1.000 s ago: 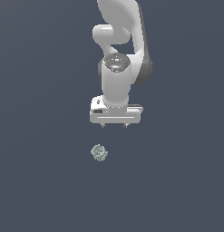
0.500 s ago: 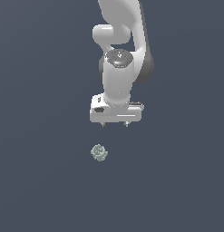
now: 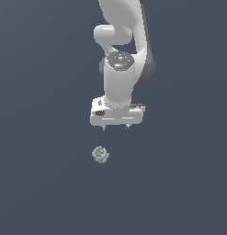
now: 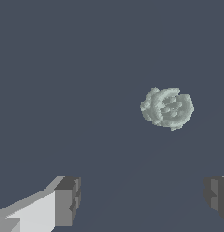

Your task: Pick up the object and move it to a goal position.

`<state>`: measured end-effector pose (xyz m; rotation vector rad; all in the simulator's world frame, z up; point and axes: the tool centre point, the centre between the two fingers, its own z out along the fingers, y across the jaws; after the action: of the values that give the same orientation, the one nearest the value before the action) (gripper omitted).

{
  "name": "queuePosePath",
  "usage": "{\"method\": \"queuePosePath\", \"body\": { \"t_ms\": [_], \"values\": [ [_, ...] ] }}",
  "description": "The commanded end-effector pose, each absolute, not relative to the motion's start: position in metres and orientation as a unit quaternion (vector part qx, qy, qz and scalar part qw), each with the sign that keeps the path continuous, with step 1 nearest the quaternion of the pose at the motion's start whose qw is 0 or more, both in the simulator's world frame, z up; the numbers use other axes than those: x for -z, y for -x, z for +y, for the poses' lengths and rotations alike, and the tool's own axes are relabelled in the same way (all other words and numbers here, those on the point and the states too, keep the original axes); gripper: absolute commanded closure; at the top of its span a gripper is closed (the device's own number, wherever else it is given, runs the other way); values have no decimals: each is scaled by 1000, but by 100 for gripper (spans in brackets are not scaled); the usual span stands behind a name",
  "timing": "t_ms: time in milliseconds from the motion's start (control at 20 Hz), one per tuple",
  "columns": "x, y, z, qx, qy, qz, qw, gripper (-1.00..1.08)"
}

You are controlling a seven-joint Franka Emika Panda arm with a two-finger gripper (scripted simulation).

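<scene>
Our gripper hangs wide open and holds nothing, its two fingers well apart in the wrist view. The object, a small lumpy grey-green ball, lies alone on the dark floor, near the gripper but not under it: it sits toward the exterior view's left and lower in that picture. To grasp well, we judge we should first centre the fingers over the ball, then descend and close gently, since it may roll. Compared with half a second ago, the gripper has shifted slightly toward the ball, which has not moved.
</scene>
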<state>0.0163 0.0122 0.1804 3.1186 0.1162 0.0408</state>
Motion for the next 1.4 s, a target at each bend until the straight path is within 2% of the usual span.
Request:
{"method": "queuePosePath", "body": {
  "t_ms": [0,1350],
  "values": [
    [-178,-18,11,-12,-999,50,11,-92],
    [-132,-65,-32,0,-940,342,9,-92]
  ]
}}
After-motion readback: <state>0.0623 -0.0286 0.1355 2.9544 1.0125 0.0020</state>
